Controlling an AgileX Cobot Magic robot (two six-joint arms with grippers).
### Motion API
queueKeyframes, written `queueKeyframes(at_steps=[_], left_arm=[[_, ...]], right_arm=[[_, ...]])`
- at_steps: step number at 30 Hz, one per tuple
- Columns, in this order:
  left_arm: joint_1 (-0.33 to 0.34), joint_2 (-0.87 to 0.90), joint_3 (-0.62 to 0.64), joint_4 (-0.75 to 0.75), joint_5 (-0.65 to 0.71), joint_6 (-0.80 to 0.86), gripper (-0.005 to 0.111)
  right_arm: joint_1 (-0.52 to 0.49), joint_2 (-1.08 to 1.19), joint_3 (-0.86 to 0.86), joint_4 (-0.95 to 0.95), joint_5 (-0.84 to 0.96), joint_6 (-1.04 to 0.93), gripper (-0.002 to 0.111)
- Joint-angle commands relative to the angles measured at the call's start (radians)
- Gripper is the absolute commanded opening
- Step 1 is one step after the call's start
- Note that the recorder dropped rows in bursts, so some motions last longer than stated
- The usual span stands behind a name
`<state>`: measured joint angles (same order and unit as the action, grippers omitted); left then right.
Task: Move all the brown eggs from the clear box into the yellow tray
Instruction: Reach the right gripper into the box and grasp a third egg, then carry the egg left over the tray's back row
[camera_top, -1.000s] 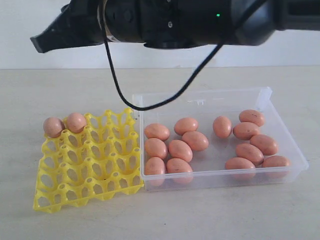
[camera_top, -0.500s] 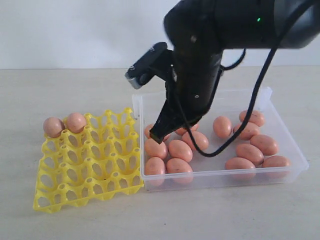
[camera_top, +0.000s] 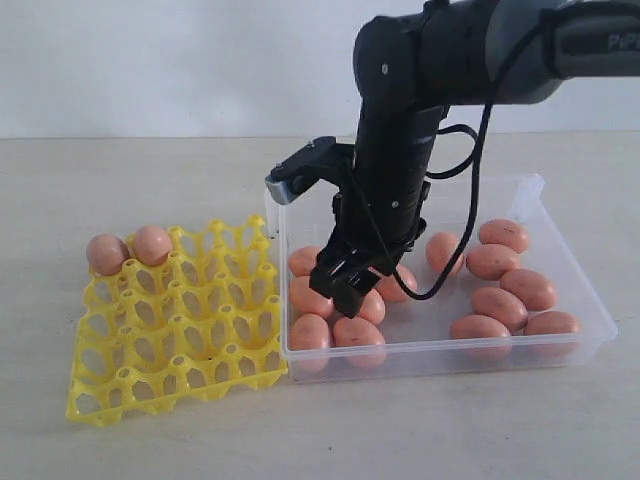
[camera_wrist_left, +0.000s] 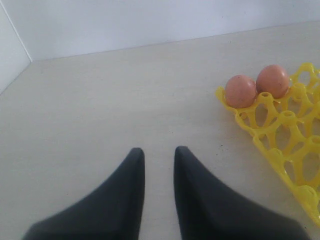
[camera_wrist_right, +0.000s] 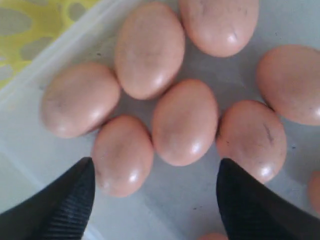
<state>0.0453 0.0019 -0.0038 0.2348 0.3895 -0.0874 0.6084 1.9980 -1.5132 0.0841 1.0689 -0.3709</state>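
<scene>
**Pale tabletop: pick pending**

Beige table (camera_top: 150, 440), white wall. Right gripper (camera_wrist_right: 155, 200) spread wide above clustered brown eggs (camera_wrist_right: 185, 122) in clear box (camera_top: 560, 215), 3 o'clock of yellow tray (camera_top: 180, 330). Advise straddling one egg alone, closing gently. Left gripper (camera_wrist_left: 159, 160) slightly parted, empty.

Pale beige tabletop (camera_top: 120, 190) meets a plain white wall (camera_top: 150, 70)

Two brown eggs (camera_top: 128, 250) on one yellow tray (camera_top: 175, 330); perhaps twelve visible in one clear box (camera_top: 560, 230).
</scene>
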Motion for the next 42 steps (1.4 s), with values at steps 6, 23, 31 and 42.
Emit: queueKeyframes(at_steps=[6, 23, 31, 42], left_arm=[[0.002, -0.002, 0.004, -0.002, -0.007, -0.002, 0.022], [0.002, -0.002, 0.004, -0.002, -0.007, -0.002, 0.022], [0.002, -0.002, 0.004, -0.002, -0.007, -0.002, 0.022], [0.002, -0.002, 0.004, -0.002, -0.007, -0.002, 0.022]], right_arm=[[0.004, 0.069, -0.004, -0.073, -0.170, 0.074, 0.066], [0.004, 0.146, -0.002, -0.070, -0.181, 0.166, 0.000], [0.007, 0.036, -0.002, -0.070, -0.176, 0.362, 0.000], [0.181, -0.105, 0.001, 0.089, -0.793, 0.338, 0.000]])
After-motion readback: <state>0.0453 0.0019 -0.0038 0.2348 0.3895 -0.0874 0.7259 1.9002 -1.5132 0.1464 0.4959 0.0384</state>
